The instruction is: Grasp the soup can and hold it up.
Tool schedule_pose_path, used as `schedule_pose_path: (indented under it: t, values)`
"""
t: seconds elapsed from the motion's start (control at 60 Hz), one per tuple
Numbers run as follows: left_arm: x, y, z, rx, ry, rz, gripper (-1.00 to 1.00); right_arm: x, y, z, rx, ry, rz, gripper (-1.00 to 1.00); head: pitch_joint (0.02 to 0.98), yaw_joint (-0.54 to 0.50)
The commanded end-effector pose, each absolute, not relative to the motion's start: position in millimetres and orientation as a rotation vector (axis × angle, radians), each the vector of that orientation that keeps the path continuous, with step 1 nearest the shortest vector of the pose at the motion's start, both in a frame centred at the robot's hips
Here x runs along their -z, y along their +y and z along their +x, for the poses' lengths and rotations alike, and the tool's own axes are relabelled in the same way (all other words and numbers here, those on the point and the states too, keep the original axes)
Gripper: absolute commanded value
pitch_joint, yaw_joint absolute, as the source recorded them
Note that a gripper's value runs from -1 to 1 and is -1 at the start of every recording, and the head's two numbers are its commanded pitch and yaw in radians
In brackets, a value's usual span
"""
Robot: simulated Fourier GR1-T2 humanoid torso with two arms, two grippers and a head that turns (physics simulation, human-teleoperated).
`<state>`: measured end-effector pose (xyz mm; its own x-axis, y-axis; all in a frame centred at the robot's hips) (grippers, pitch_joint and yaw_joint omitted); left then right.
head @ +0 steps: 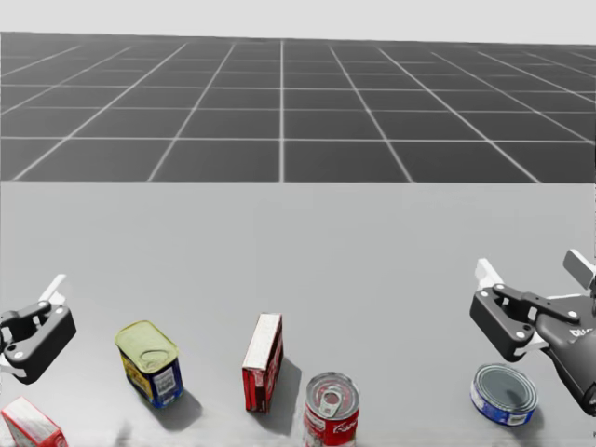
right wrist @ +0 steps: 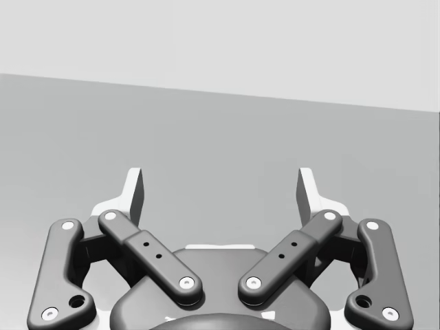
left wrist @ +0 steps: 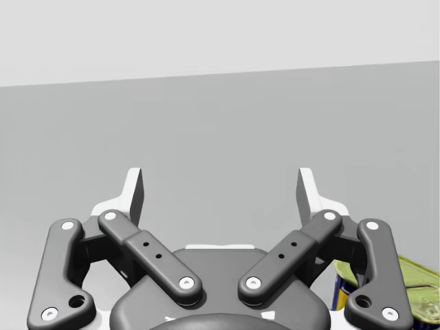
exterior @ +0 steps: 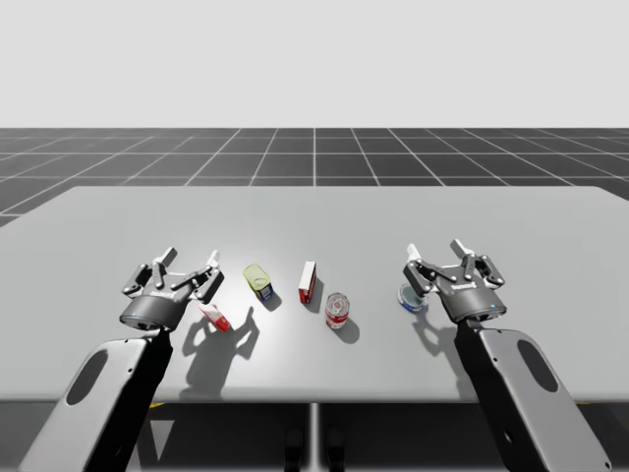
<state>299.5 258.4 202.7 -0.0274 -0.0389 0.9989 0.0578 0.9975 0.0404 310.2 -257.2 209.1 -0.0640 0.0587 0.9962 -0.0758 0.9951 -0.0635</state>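
Soup can [exterior: 337, 310]: upright cylinder with a printed red-and-white label and a metal pull-tab lid. It stands untouched on the smooth grey table [exterior: 550, 236] near the front edge, between the arms.

Nearby:
- upright red-and-white box [exterior: 308, 282]
- yellow-lidded blue tin [exterior: 258, 279]
- small red-and-white box [exterior: 214, 316]
- flat blue round can [exterior: 413, 298]

Left gripper [left wrist: 220, 189] and right gripper [right wrist: 220, 189]: fingers spread wide, holding nothing. Bare tabletop lies ahead of both.

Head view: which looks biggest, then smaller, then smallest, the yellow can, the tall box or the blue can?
1. The yellow can and the tall box look about alike: the box is taller, the can wider, so I won't rank them.
2. The blue can looks smallest, low and flat.
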Motion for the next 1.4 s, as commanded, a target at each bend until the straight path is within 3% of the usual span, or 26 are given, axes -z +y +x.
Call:
schedule_pose_path:
  t: [0.017,0.333,0.567,0.783,0.95,1.167,1.4]
  values:
    - [-202.9,259.1,300.1,0.083,-1.597,-0.01,-1.0,-207.8,-257.4,310.7,-0.115,-1.627,0.001,-1.0,0.628,-0.05]
    - [-204.3,258.6,299.9,0.093,-1.605,-0.014,-1.0,-206.1,-256.2,311.8,-0.123,-1.623,-0.008,-1.0,0.825,-0.11]
    - [-208.5,258.6,298.6,0.086,-1.628,-0.029,-1.0,-207.6,-254.0,310.1,-0.145,-1.608,0.043,-1.0,0.84,-0.11]
    - [-210.6,258.5,296.1,0.076,-1.64,-0.042,-1.0,-228.1,-233.0,271.9,-0.261,-1.538,0.289,-1.0,0.84,-0.11]
    - [-211.8,257.4,294.1,0.071,-1.65,-0.051,-1.0,-230.5,-216.1,241.5,-0.362,-1.481,0.371,-1.0,0.839,-0.11]
    - [-212.8,256.3,293.1,0.071,-1.654,-0.054,-1.0,-198.6,-181.9,209.9,-0.432,-1.398,0.449,-1.0,0.837,-0.12]
    - [-210.8,254.6,293.9,0.077,-1.644,-0.053,-1.0,-167.6,-154.7,208.9,-0.486,-1.33,0.454,-1.0,0.84,-0.12]
